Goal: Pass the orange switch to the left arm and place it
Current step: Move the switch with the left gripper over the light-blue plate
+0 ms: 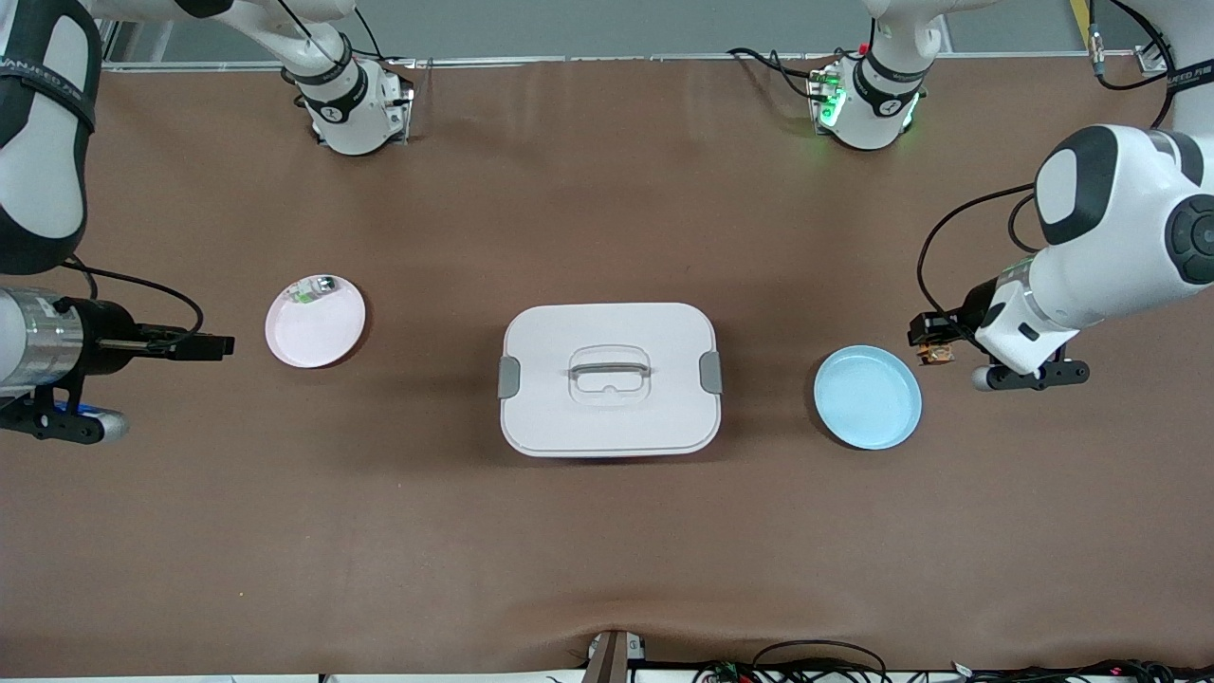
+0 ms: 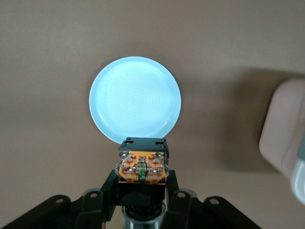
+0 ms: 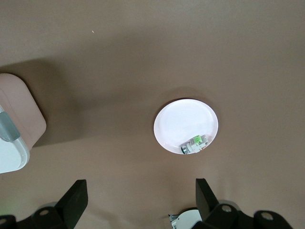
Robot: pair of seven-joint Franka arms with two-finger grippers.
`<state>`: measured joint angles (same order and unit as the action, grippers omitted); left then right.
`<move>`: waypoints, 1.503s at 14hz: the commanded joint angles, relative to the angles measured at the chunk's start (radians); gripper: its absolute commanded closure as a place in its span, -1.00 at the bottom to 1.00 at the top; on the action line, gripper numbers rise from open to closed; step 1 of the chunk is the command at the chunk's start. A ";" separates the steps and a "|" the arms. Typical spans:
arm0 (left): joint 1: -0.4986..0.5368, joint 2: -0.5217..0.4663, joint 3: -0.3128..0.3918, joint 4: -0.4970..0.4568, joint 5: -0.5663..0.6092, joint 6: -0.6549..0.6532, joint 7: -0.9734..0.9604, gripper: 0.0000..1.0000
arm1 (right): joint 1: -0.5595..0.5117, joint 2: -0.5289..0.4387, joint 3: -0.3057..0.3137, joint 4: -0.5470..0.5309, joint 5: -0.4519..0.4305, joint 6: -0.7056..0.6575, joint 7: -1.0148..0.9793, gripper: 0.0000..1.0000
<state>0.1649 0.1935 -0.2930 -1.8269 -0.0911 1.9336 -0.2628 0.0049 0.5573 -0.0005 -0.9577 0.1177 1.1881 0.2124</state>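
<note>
My left gripper (image 1: 934, 343) is shut on the orange switch (image 1: 937, 354), a small black part with an orange end. It holds it in the air beside the blue plate (image 1: 868, 396), toward the left arm's end of the table. In the left wrist view the switch (image 2: 142, 166) sits between my black fingers (image 2: 108, 185), with the blue plate (image 2: 135, 100) beyond it. My right gripper (image 1: 216, 346) is open and empty, level above the table beside the pink plate (image 1: 315, 321). The white box (image 1: 609, 378) stands in the middle between the plates.
The pink plate holds a small silvery-green component (image 1: 316, 287), which also shows in the right wrist view (image 3: 194, 143). The box's corner shows in the right wrist view (image 3: 14, 129) and in the left wrist view (image 2: 286, 133). Both arm bases stand along the table's farthest edge.
</note>
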 commanded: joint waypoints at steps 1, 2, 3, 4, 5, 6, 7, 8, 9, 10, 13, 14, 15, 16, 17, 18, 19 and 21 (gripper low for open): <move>-0.010 0.026 -0.008 -0.006 0.056 0.060 -0.192 0.88 | -0.011 -0.016 0.014 -0.013 -0.019 -0.007 -0.011 -1.00; -0.010 0.037 -0.012 -0.006 0.076 0.077 -0.264 0.88 | -0.011 -0.017 0.014 -0.013 -0.020 -0.007 -0.010 -1.00; -0.011 0.046 -0.014 -0.006 0.089 0.087 -0.330 0.88 | -0.011 -0.016 0.014 -0.013 -0.024 -0.007 -0.011 -1.00; -0.016 0.055 -0.014 -0.008 0.097 0.099 -0.393 0.88 | -0.009 -0.016 0.014 -0.013 -0.036 -0.007 -0.011 -1.00; -0.021 0.063 -0.014 -0.006 0.099 0.107 -0.464 0.88 | -0.009 -0.017 0.014 -0.013 -0.050 -0.007 -0.011 -1.00; -0.019 0.070 -0.014 -0.006 0.099 0.110 -0.536 0.88 | -0.009 -0.017 0.014 -0.013 -0.067 -0.007 -0.019 -1.00; -0.018 0.075 -0.014 -0.008 0.099 0.122 -0.597 0.86 | -0.008 -0.017 0.016 -0.013 -0.082 -0.007 -0.039 -1.00; -0.016 0.083 -0.014 -0.028 0.099 0.152 -0.665 0.86 | -0.008 -0.017 0.014 -0.013 -0.099 -0.007 -0.072 -1.00; -0.016 0.083 -0.014 -0.054 0.099 0.195 -0.720 0.86 | -0.009 -0.017 0.013 -0.013 -0.114 -0.007 -0.112 -1.00; -0.015 0.084 -0.012 -0.081 0.099 0.238 -0.768 0.86 | -0.011 -0.017 0.011 -0.013 -0.118 -0.007 -0.142 -1.00; -0.013 0.092 -0.009 -0.141 0.118 0.356 -0.935 0.86 | -0.025 -0.017 0.013 -0.013 -0.121 -0.007 -0.154 -1.00; -0.013 0.104 -0.011 -0.147 0.154 0.382 -1.014 0.86 | -0.025 -0.022 0.011 -0.013 -0.122 -0.007 -0.153 -1.00; -0.013 0.116 -0.011 -0.147 0.187 0.401 -1.102 0.86 | -0.028 -0.030 0.011 -0.015 -0.122 -0.007 -0.156 -1.00; -0.013 0.130 -0.011 -0.147 0.235 0.416 -1.189 0.86 | -0.037 -0.030 0.013 -0.015 -0.121 -0.007 -0.157 -1.00; -0.013 0.145 -0.011 -0.147 0.275 0.424 -1.269 0.86 | -0.043 -0.031 0.013 -0.015 -0.121 -0.007 -0.150 -1.00; -0.012 0.161 -0.012 -0.147 0.302 0.427 -1.318 0.86 | -0.043 -0.036 0.010 -0.015 -0.122 -0.007 -0.146 -1.00; -0.012 0.173 -0.012 -0.147 0.307 0.439 -1.351 0.86 | -0.043 -0.059 0.010 -0.015 -0.124 -0.007 -0.146 -1.00; -0.015 0.207 -0.012 -0.143 0.307 0.458 -1.391 0.86 | -0.039 -0.083 0.007 -0.015 -0.133 -0.011 -0.151 -1.00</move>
<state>0.1494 0.3735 -0.3014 -1.9714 0.1933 2.3636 -1.5993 -0.0296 0.5242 -0.0032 -0.9548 0.0119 1.1872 0.0726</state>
